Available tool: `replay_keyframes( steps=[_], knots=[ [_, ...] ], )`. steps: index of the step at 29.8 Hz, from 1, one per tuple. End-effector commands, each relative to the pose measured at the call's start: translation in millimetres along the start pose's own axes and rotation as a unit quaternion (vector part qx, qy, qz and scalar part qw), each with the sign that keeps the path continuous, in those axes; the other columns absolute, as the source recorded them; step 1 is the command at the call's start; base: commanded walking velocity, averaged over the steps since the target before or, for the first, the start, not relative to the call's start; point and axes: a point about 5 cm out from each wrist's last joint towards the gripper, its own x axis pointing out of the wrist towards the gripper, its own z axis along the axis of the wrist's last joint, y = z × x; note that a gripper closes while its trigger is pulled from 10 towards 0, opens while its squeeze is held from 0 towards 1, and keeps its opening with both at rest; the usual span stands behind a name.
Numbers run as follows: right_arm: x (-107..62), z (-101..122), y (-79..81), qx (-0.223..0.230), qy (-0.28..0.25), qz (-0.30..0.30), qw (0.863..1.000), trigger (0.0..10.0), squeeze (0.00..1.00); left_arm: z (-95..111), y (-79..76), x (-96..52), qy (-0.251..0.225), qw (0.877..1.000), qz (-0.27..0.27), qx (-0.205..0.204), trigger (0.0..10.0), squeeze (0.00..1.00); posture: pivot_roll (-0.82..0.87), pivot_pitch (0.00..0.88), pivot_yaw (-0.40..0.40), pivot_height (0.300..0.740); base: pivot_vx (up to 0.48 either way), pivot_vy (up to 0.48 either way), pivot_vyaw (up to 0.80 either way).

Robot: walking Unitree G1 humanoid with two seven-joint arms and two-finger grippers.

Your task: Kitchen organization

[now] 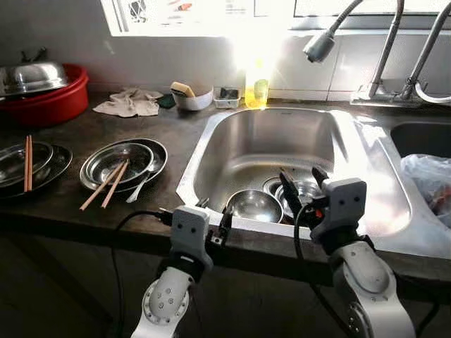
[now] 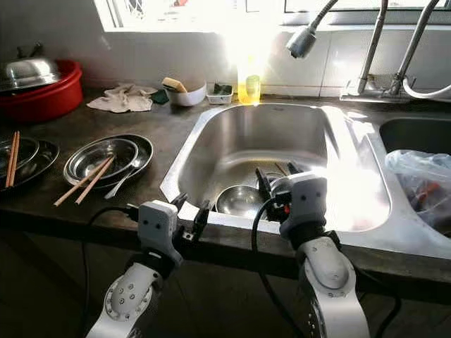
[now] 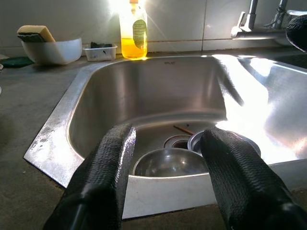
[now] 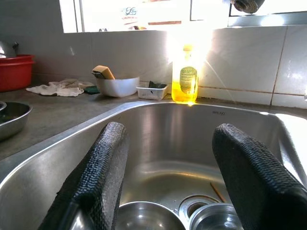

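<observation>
Both grippers poised at the sink's near rim, empty and spread wide.

Left gripper (image 1: 215, 227) low against the front edge of the sink (image 1: 211, 137), right gripper (image 1: 303, 184) just above the basin, fingers of each well apart, nothing held. Down in the basin near the front wall, a steel bowl (image 1: 254, 205), mouth up, round, no long axis; just beside it a second bowl (image 1: 303, 191) by the drain. Probably next: reaching for the near bowl. Best taken by pinching the rim, one finger inside, lifting straight up clear of the neighbour. Farther left on the worktop, plates with chopsticks (image 1: 104, 184) lying near-left to far-right. At the back edge, dish soap bottle (image 1: 256, 84), upright.
</observation>
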Motion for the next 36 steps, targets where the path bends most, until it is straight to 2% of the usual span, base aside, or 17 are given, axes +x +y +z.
replay_keyframes(
  steps=[1,18,36],
  knots=[
    [1.3,6.9,2.7,0.002,-0.011,0.0,1.0,10.0,0.0,6.0,-0.6,-2.5,-0.012,1.0,-0.004,0.003,10.0,0.0,0.04,0.0,0.016,0.74,0.0,0.0,0.0],
    [4.7,6.2,7.5,0.009,-0.003,0.002,1.0,10.0,0.0,8.4,-6.0,-5.6,-0.013,1.0,-0.006,0.002,10.0,0.0,0.05,0.024,-0.003,0.74,0.0,0.0,0.0],
    [6.3,6.1,9.5,0.012,-0.001,-0.005,1.0,10.0,0.0,10.0,-7.1,-1.8,-0.016,1.0,-0.006,0.005,10.0,0.0,0.04,0.032,0.009,0.74,-0.276,0.0,0.0]
  ],
)
